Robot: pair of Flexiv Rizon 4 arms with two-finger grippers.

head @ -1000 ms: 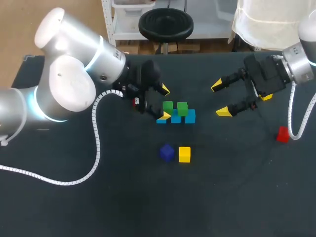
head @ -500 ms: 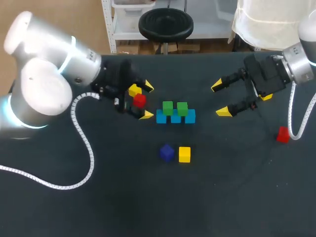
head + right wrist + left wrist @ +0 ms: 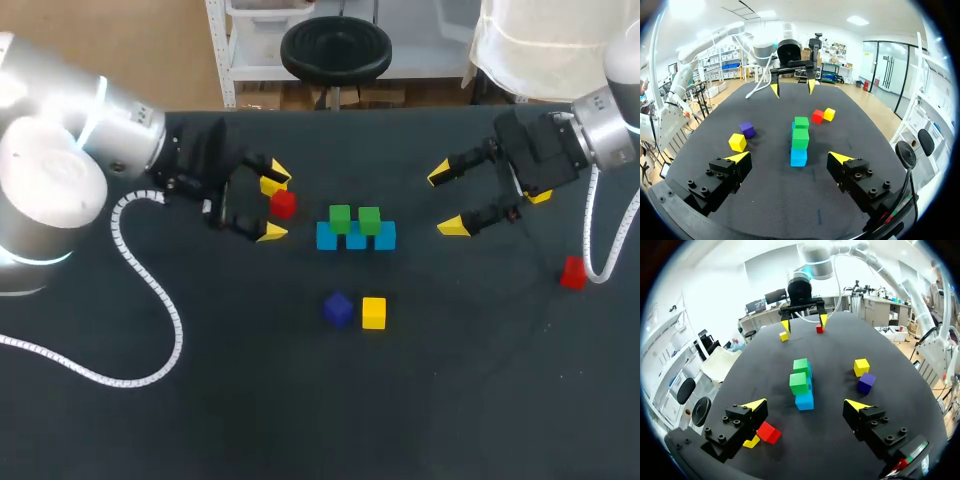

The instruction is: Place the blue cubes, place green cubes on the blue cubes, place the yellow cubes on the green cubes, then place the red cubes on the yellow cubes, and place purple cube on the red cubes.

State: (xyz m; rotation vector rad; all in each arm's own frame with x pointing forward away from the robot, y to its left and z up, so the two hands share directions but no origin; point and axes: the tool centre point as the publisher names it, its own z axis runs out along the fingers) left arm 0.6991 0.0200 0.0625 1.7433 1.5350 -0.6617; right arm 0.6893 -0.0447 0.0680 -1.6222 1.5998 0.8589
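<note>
The left gripper [image 3: 272,202] is hanging with its fingers spread wide, gripping nothing. A red cube [image 3: 284,204] is lying on the table [image 3: 450,400] at its fingertips, closer to one finger, and a yellow cube [image 3: 829,114] is sitting just beside that red one. The right gripper [image 3: 447,200] is likewise standing open and empty over the far right part of the table.

Between the two arms, toward the far edge, blue cubes [image 3: 356,239] are sitting in a row with small gaps, and green cubes [image 3: 340,217] are resting on top of them. Nearer the front edge, a purple cube [image 3: 338,309] and a second yellow cube [image 3: 373,313] are lying just beside each other. A second red cube [image 3: 572,272] is sitting close to the right edge.

Counting them: three blue, two green, three yellow, two red, one purple.

The cubes are looking small, rigid and light, probably smooth-sided, so they are likely wanting a centred grip across two opposite flat faces, not on corners
</note>
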